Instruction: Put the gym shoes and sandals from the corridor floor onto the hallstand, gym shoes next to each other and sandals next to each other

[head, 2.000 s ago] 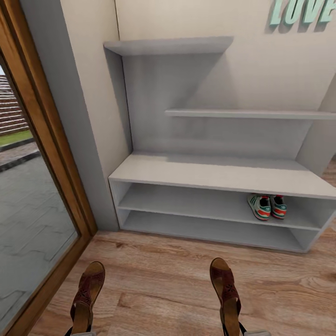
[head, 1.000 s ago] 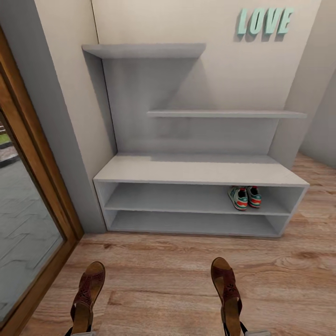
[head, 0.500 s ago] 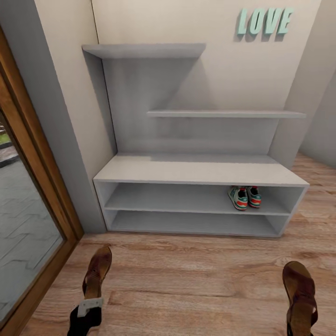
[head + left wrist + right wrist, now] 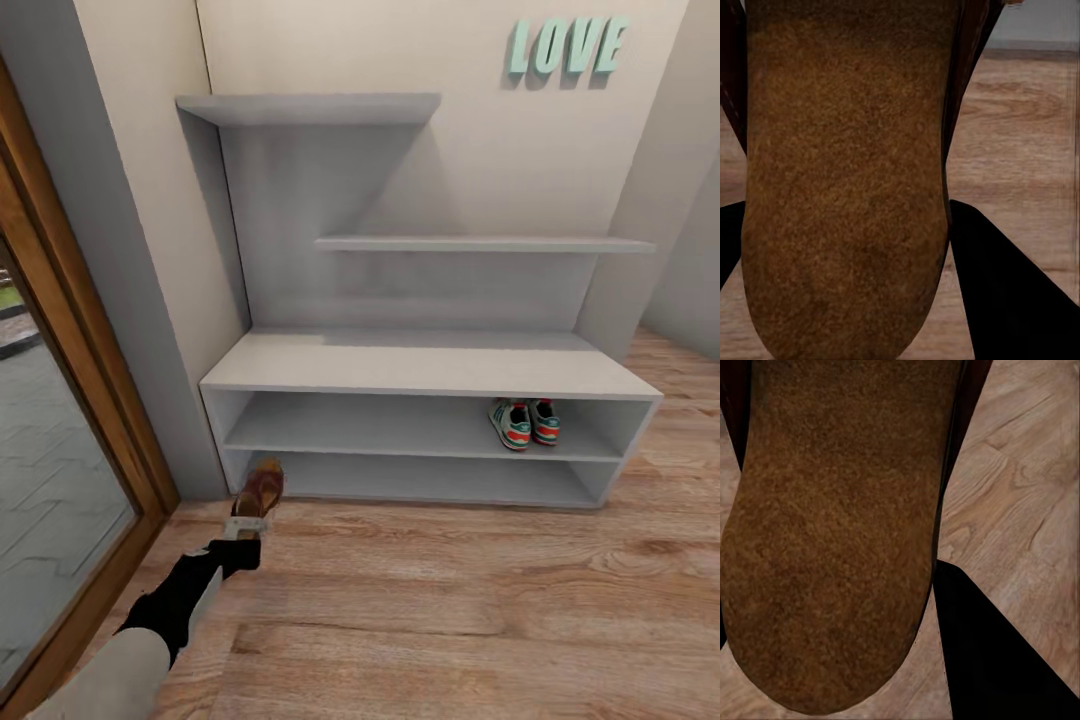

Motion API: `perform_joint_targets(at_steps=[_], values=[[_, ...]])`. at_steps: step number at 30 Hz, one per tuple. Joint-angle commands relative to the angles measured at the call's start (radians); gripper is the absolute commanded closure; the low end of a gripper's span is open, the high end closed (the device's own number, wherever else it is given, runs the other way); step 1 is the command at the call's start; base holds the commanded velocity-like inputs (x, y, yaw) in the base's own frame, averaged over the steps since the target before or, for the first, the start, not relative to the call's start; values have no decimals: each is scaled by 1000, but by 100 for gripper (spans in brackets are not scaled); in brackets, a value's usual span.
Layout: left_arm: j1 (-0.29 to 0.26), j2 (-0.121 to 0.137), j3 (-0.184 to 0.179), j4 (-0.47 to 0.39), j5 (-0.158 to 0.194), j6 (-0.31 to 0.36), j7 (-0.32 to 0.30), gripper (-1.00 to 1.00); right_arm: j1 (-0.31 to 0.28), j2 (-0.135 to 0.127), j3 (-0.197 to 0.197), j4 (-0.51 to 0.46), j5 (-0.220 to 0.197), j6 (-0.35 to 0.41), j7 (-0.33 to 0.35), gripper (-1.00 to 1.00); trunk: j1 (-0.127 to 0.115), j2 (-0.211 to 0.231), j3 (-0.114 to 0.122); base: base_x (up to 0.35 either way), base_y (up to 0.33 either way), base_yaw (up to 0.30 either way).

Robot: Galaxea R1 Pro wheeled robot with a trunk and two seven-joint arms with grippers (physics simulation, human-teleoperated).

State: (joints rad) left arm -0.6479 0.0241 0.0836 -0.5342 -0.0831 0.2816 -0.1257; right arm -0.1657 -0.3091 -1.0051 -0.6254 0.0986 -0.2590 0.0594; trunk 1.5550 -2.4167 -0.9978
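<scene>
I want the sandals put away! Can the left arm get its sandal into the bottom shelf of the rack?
Probably yes. The left gripper holds the sandal right at the lower compartment of the hallstand, and that opening looks free there.

The wide pale grey-white hallstand (image 4: 420, 365) stands on light brown wood-plank flooring (image 4: 480, 610) with visible grain. Two cream-white lace-up gym shoes (image 4: 524, 422) show green side stripes and red-orange marks. A dark reddish-brown leather sandal (image 4: 260, 490) has a tan insole (image 4: 844, 187), speckled and grainy up close. Mint-green LOVE letters (image 4: 566, 46) sit on the cream wall (image 4: 520, 150). The door frame (image 4: 70, 330) is warm brown wood.
</scene>
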Motion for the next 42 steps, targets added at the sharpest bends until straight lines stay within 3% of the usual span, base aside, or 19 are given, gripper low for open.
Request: perform_joint_targets(at_steps=[1,7,11,17,22,30,42], values=[[-12,-1,7,-7,-11,16,-10,100,-2,1,-7,-1,7,-2,7,100,0,-1,-1,0,0,0],[-60,-2,5,-10,-13,68,-17,100,-2,3,-6,-12,7,1,8,100,0,-1,-1,0,0,0],[-62,-2,4,-76,-14,123,-18,100,-2,4,-8,-13,7,22,7,100,0,-1,-2,0,0,0],[-66,-12,2,-153,-15,202,-16,100,-2,3,-14,-14,8,37,7,100,23,-43,-29,0,0,0],[-66,-16,4,-202,-21,210,4,100,-2,2,-15,-14,9,38,7,100,42,-78,-52,0,0,0],[-63,-29,6,-205,-12,208,144,100,-2,2,-15,-14,10,38,7,100,48,-85,-92,0,0,0],[-53,-36,3,-205,-14,202,151,100,-2,0,-12,-16,11,34,6,100,48,-85,-101,16,0,0]])
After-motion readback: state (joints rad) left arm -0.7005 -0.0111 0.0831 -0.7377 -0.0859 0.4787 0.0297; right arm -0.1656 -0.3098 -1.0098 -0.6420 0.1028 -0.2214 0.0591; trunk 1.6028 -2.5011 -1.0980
